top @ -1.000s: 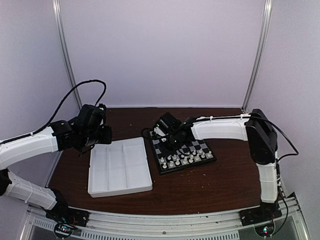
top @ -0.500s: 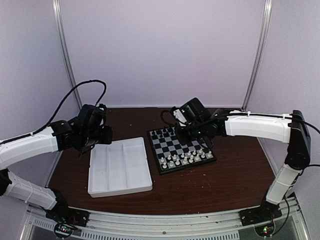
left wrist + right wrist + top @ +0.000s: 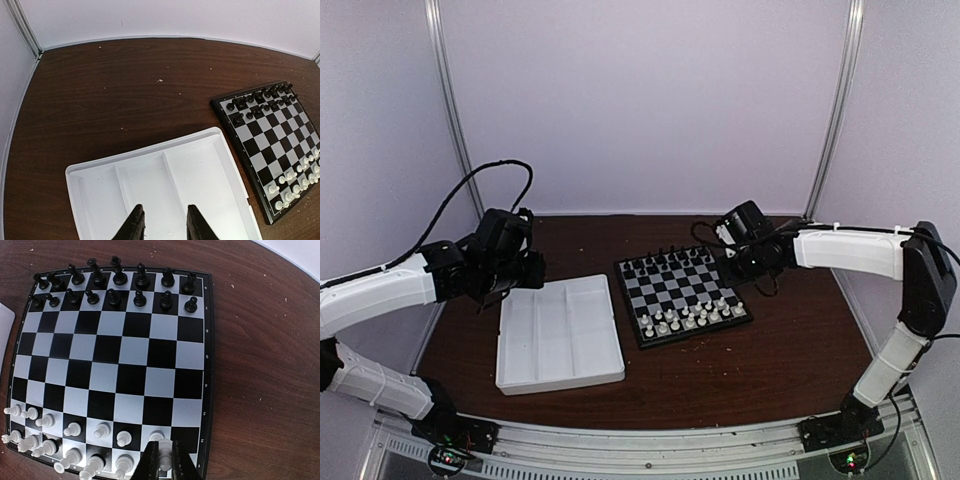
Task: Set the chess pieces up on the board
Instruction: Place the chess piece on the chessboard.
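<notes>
Board [image 3: 125,350], sixteen black chessmen [image 3: 114,297], white chess pieces [image 3: 102,430] partly hidden, one tray [image 3: 200,170], left fingers [image 3: 134,225] apart, right fingers [image 3: 151,462] together

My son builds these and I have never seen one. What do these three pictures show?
These are two robot arms, left and right, mounted on a metal frame along the near edge of a brown table, each ending in a two-finger gripper. The wide picture comes from a camera above and behind them; the other two come from cameras on the wrists. On the table lie a white compartmented tray and a small chessboard, black pieces along its far side, white chess pieces along its near side. The left gripper hangs open over the tray, holding nothing. The right gripper is shut, above the board's right side; a white piece shows between its fingertips, but whether it is held I cannot tell.
</notes>
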Controlling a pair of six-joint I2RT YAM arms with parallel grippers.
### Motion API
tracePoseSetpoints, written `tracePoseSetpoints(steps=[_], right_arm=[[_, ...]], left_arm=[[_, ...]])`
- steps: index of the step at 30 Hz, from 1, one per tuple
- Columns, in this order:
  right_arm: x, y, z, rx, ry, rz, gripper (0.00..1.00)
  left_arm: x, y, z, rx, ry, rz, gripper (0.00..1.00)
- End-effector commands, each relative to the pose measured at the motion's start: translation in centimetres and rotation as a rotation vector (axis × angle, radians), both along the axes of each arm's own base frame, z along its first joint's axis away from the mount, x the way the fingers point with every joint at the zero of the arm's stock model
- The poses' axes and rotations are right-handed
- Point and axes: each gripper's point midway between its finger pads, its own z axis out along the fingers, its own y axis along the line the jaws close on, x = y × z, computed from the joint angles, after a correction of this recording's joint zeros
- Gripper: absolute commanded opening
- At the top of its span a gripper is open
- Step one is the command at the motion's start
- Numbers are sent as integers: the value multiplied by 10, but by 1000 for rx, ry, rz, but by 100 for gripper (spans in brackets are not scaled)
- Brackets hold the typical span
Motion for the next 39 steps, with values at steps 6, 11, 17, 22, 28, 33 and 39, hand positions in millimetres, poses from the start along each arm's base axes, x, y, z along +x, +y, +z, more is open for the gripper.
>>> tracePoseSetpoints(steps=[6, 11, 17, 22, 28, 33, 39], right_arm=[[-2, -22, -34, 31, 115, -62, 9], [-7, -26, -49, 18, 156, -72, 9], [-9, -29, -62, 9, 180, -80, 9], [-9, -32, -71, 2, 191, -86, 9], [-6, -33, -77, -4, 198, -91, 9], [-4, -35, -78, -5, 197, -93, 10], [0, -35, -78, -4, 194, -93, 12]], left_arm=[[4, -3, 6, -36, -26, 4, 30], [5, -3, 3, -32, -20, 6, 30], [6, -4, 2, -30, -17, 3, 30], [6, -4, 1, -28, -17, 4, 30], [7, -5, 1, -25, -15, 2, 30], [7, -5, 1, -24, -15, 4, 30], [8, -6, 0, -24, -12, 3, 30]])
